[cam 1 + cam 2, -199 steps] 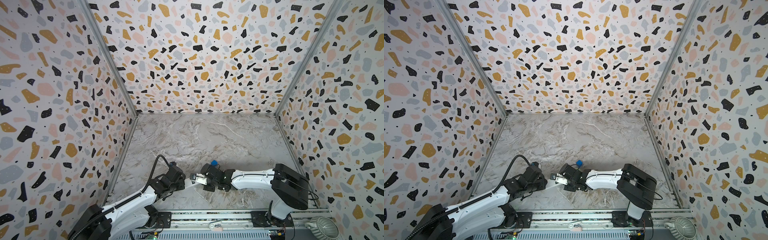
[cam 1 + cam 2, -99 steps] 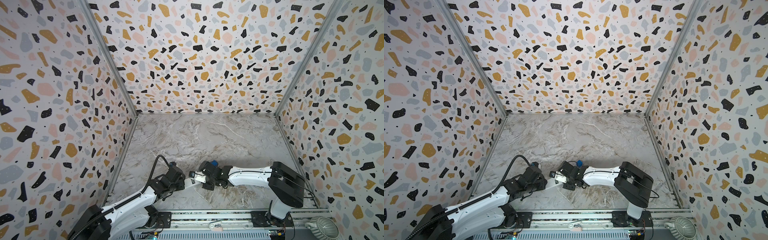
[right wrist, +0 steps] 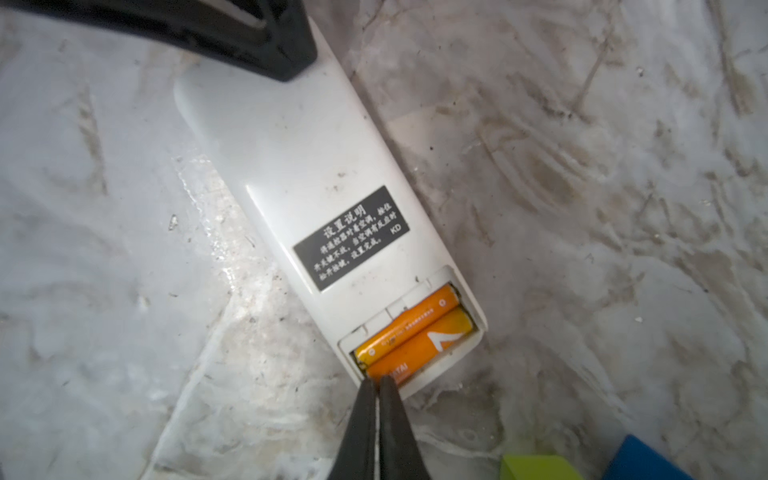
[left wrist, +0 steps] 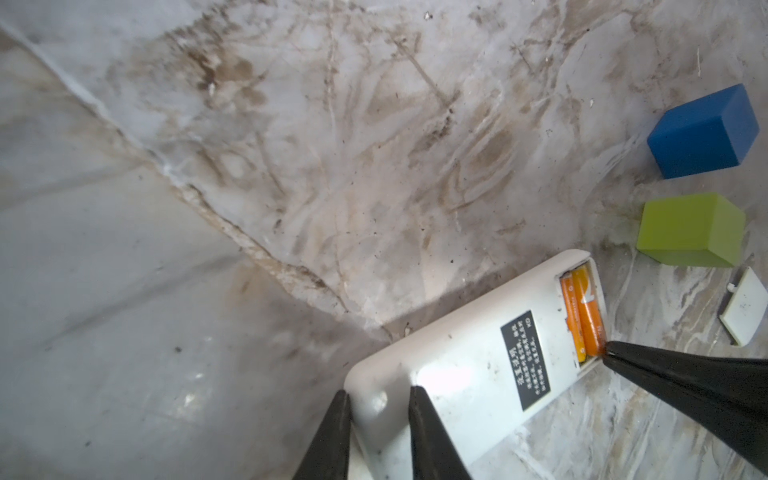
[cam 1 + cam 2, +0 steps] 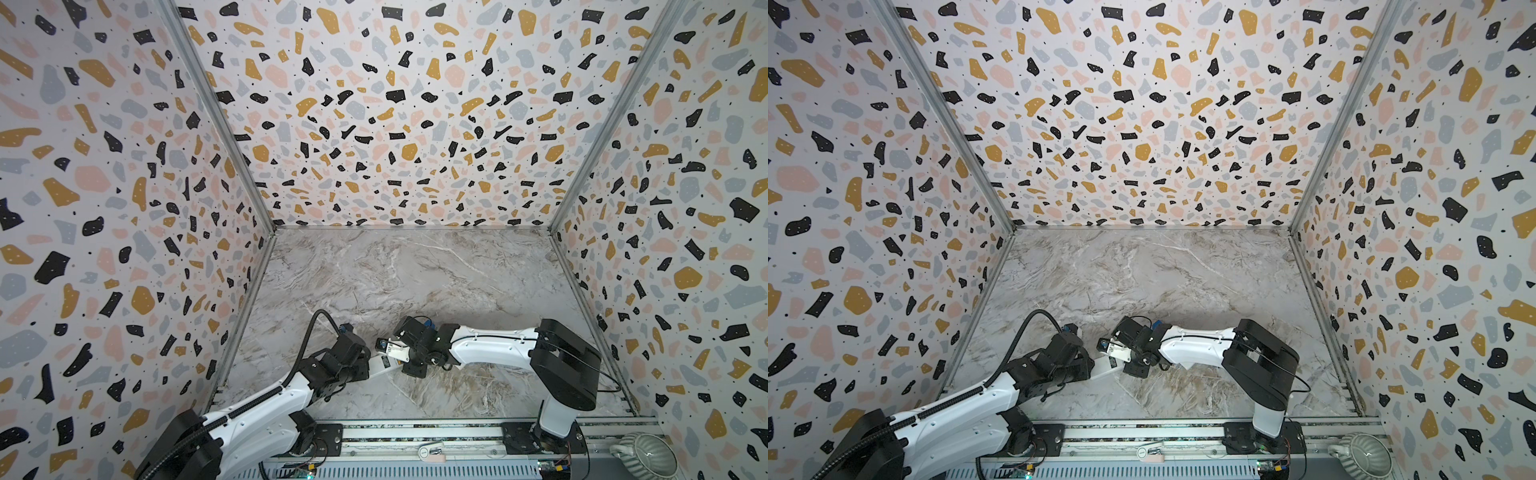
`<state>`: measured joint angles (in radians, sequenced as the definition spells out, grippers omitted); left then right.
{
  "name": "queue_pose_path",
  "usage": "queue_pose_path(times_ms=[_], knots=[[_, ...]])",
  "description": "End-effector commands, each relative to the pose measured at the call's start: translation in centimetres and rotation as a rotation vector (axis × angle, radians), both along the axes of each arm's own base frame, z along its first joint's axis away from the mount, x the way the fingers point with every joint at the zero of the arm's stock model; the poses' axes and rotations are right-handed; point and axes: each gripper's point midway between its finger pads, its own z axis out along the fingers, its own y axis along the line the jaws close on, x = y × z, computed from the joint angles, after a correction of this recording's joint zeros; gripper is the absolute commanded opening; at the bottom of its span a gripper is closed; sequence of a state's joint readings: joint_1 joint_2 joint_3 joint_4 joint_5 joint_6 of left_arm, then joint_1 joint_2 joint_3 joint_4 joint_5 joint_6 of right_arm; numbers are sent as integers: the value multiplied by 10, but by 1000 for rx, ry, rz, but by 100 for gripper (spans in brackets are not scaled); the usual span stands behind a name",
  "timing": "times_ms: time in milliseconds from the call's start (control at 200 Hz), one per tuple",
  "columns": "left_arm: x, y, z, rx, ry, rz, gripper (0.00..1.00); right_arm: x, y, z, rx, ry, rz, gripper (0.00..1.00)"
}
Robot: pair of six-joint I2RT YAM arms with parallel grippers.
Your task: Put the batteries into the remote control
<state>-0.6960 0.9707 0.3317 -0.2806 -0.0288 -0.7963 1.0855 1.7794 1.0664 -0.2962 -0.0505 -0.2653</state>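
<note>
Both batteries (image 3: 419,343) sit in the remote (image 3: 291,166) (cover (image 4: 744,307) off), left hand (image 4: 379,392) gripping it, closed right hand (image 3: 377,380) touching one's end.

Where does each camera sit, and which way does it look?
Both top views: overhead behind the arms, looking down at the table; left arm and right arm show.
Left wrist: on the left arm, looking along the left end effector gripping the remote control.
Right wrist: on the right arm, looking past the shut right end effector at the batteries.
Both wrist views share remote control and batteries.
</note>
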Motion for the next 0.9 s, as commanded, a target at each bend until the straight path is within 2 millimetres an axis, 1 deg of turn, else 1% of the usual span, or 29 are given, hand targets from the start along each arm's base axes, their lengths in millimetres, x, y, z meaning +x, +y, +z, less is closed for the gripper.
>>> queue_pose_path(times_ms=[0, 120, 335, 496, 621, 801, 896], knots=[[-15, 0, -17, 11, 53, -52, 26, 13, -4, -34, -54, 11, -43, 8], [-14, 0, -16, 8, 50, -54, 26, 13, -2, -33, -50, 29, -44, 9], [-14, -1, -16, 6, 47, -57, 26, 16, -4, -42, -77, 52, -66, 8], [-14, -1, -15, 7, 44, -55, 26, 15, -6, -39, -74, 48, -74, 8], [-13, 0, -15, 6, 42, -52, 25, 15, -3, -22, -34, 35, -76, 8], [-13, 0, -16, 6, 39, -47, 25, 16, 9, 25, 111, 5, -74, 9], [-13, 0, -17, 7, 40, -49, 25, 18, 13, 39, 148, -8, -74, 9]])
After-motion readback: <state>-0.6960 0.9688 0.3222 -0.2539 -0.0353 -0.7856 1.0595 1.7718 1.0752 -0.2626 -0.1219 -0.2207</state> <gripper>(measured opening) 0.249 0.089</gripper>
